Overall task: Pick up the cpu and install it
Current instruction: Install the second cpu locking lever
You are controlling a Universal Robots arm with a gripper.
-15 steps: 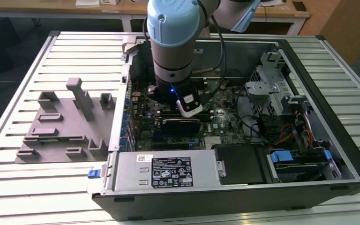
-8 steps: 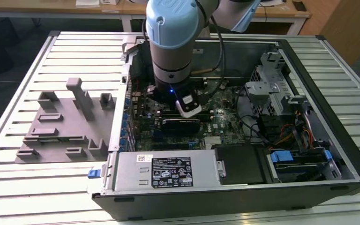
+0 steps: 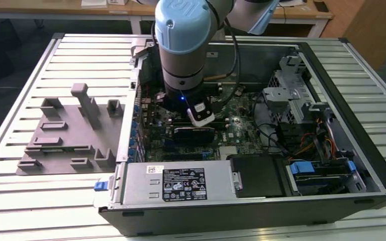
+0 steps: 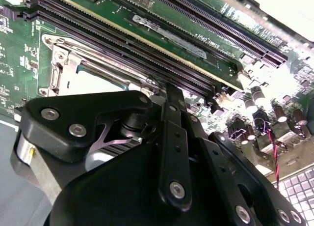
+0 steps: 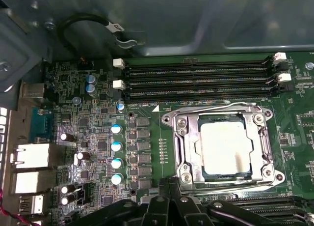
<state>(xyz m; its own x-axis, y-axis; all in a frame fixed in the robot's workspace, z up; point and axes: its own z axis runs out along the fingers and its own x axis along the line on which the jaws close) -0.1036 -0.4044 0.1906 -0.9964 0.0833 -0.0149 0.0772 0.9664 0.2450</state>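
The cpu (image 5: 226, 148) lies flat inside the metal-framed socket (image 5: 185, 152) on the green motherboard, its shiny pale top facing up in the first wrist view. In the second wrist view the same socket (image 4: 63, 64) holds the cpu (image 4: 95, 81), partly hidden behind my gripper's black body. My gripper (image 5: 169, 206) hovers just beside the socket's edge, a little above the board, with nothing visibly in it. In the exterior view my arm (image 3: 183, 60) reaches straight down into the open computer case, covering the socket.
Long memory slots (image 5: 196, 76) run along the far side of the socket. Capacitors (image 5: 116, 153) and rear ports (image 5: 32, 156) stand beside it. The case holds a power supply (image 3: 179, 183), drive cages (image 3: 293, 95) and cables. A grey fixture tray (image 3: 66, 135) sits at the exterior view's left.
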